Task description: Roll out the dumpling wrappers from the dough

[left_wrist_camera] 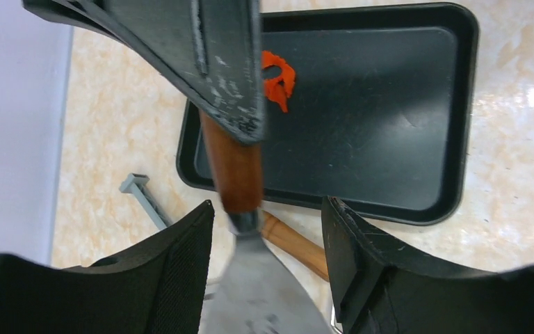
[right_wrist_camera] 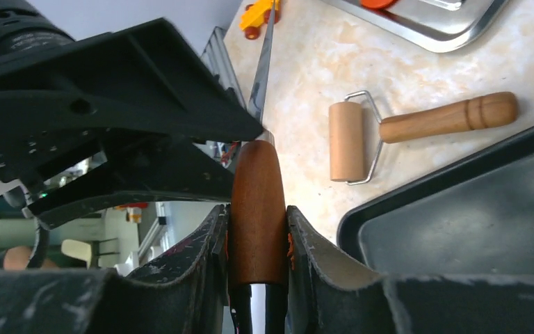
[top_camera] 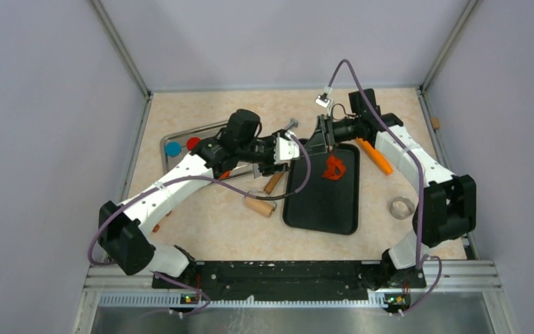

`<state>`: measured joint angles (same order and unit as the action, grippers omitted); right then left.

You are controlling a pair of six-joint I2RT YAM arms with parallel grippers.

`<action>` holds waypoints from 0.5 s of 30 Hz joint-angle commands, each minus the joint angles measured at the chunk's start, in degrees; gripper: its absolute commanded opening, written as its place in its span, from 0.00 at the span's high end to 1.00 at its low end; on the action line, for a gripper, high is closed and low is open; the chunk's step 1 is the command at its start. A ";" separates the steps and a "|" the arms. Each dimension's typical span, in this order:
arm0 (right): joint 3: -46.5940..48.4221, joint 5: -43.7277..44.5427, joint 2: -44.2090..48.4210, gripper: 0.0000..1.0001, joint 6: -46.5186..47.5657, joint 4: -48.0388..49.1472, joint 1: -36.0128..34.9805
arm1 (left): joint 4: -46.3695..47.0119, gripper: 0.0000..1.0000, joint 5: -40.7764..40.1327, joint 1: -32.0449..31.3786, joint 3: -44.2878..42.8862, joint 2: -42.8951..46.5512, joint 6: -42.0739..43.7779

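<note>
Right gripper (right_wrist_camera: 257, 214) is seen pinching a scraper (right_wrist_camera: 256, 198) with a brown wooden handle and a flat metal blade. The handle is clamped between both fingers (right_wrist_camera: 309, 257), and the blade is pointed leftwards towards the left gripper (left_wrist_camera: 268, 209). That gripper's jaws are spread on either side of the blade. The blade is blurred in the left wrist view, so it cannot be told whether its edges are touched. Both grippers are held close together over the far left corner of a black rectangular plastic tray (top_camera: 320, 216).

The dough (top_camera: 333, 168), a small ragged sheet of orange-red modelling clay with a hole in it, is laid on the far half of the black tray, slightly right of its middle. It appears to be touched by neither gripper.

Two small thin round clay discs, a blue dumpling wrapper (top_camera: 173, 148) and a red dumpling wrapper (top_camera: 193, 143), are set side by side in a shiny metal tray (top_camera: 181, 136). This tray is at the far left of the table, well apart from the dough.

A small wooden roller (right_wrist_camera: 348, 141) with a wire frame and a turned wooden handle is laid on the marbled beige tabletop (top_camera: 215, 229), just left of the black tray. A long orange carrot-shaped toy (top_camera: 375, 156) is placed just right of that tray's far end. A metal ring (top_camera: 402, 207) is seen nearer on the same side.
</note>
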<state>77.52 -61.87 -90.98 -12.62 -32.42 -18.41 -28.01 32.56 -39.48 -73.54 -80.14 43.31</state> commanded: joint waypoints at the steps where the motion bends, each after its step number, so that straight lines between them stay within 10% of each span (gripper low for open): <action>1: -1.25 -7.55 4.28 1.00 -2.32 2.90 -0.30 | 6.79 0.39 -2.26 -1.03 -2.33 -1.79 2.05; 7: -2.12 -7.60 4.53 1.00 -2.24 3.15 -0.25 | 7.76 0.46 -2.16 -1.34 -2.42 -3.76 2.45; 13: -2.17 -5.17 4.43 1.00 -2.15 2.78 0.66 | 4.84 0.94 -1.91 -1.33 -3.49 -4.32 -0.03; 15: -2.57 -4.71 4.33 0.77 -2.00 2.50 1.79 | 4.47 1.00 -3.78 -1.33 -2.78 -3.42 -3.81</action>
<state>74.67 -65.43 -89.62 -14.24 -31.14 -17.85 -23.73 30.09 -40.45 -74.83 -84.90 44.05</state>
